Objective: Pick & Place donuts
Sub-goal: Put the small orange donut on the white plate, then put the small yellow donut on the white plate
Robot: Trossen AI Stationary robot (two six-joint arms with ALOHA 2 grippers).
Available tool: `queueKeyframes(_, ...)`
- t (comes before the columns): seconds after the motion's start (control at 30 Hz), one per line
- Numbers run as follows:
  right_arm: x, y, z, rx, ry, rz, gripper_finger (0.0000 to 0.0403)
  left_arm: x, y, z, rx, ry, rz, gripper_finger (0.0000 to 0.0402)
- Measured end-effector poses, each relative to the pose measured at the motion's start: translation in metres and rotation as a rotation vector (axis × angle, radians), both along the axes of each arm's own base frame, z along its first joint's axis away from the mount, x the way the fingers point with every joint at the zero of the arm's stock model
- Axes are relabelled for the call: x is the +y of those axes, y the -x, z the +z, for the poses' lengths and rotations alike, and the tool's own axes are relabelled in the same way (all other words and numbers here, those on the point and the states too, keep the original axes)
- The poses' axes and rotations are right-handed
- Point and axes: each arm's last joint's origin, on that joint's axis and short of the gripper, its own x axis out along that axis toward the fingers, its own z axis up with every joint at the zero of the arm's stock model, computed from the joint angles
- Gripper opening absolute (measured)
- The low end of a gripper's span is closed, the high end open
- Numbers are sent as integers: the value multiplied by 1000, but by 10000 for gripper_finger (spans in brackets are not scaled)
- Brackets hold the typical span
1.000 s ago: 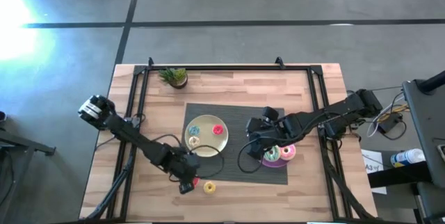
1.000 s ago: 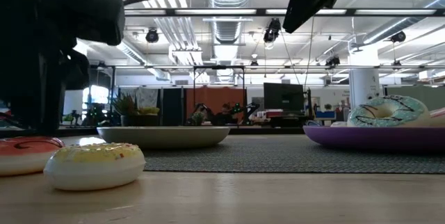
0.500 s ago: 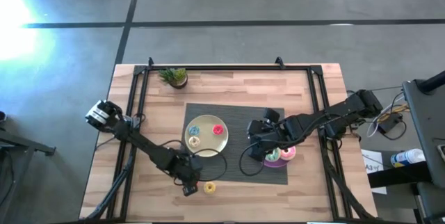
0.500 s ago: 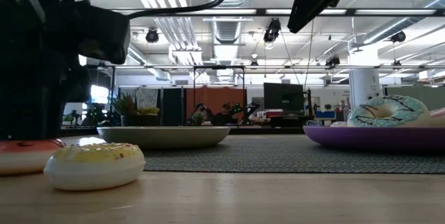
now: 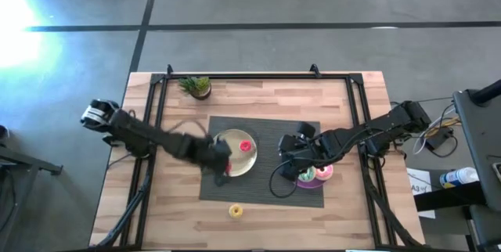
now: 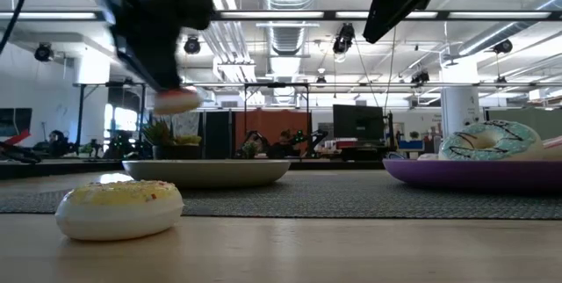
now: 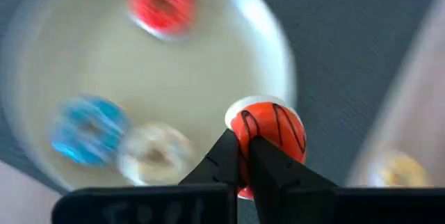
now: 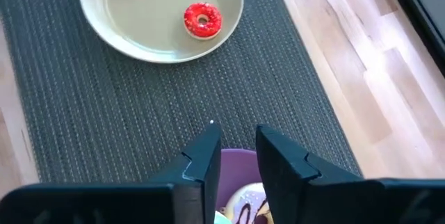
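- Left end effector [image 5: 223, 160] in the high view has swung up from the front edge of the table [image 5: 344, 205] to the near rim of the yellow plate [image 5: 246, 163]; a second ago it was low beside the yellow donut [image 5: 236, 210], which now lies alone on the wood. The red donut [image 5: 246, 145] sits on that plate. My right end effector [image 5: 291, 172] waits over the purple plate [image 5: 307, 182] with its larger donuts.
- Low view: the orange donut [image 6: 176, 101] that lay at the left of the table is now up in the air under my left arm, so the pick is done and the drop onto the yellow plate is, I judge, next. The yellow donut is untouched up front.
- Left wrist view: my fingers [image 7: 224, 158] are pinched narrow on the orange donut, above the plate's edge; blue donut [image 7: 89, 129], cream donut [image 7: 155, 156] and the red one lie on it.
- Right wrist view: fingers [image 8: 206, 156] slightly apart, holding nothing.
- No writing or brand can be read anywhere but "A3" on the paper right of the table in the high view.
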Motion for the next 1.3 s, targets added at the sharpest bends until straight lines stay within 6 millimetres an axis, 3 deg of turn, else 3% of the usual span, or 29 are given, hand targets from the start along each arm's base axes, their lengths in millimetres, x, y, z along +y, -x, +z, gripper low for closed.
queueKeyframes(0.23,0,0,0,-28,-14,-49,87,74,-15,-12,76,-121,35,1)
queueKeyframes(0.37,0,0,0,-43,-33,-82,80,92,-19,-22,103,-98,50,12)
queueKeyframes(0.5,0,0,1,-55,-26,-103,77,98,-25,-27,87,-101,47,53)
queueKeyframes(0.7,0,-1,1,-60,-19,-107,84,98,-25,-31,122,-123,-10,105)
queueKeyframes(1.0,-1,-1,1,-65,-1,-110,86,93,-13,-15,109,-99,8,110)
queueKeyframes(1.17,-1,0,0,-60,3,-106,82,53,-6,8,-16,60,-201,110)
queueKeyframes(1.3,-1,0,-3,-50,8,-104,86,6,-1,10,-47,87,-389,110)
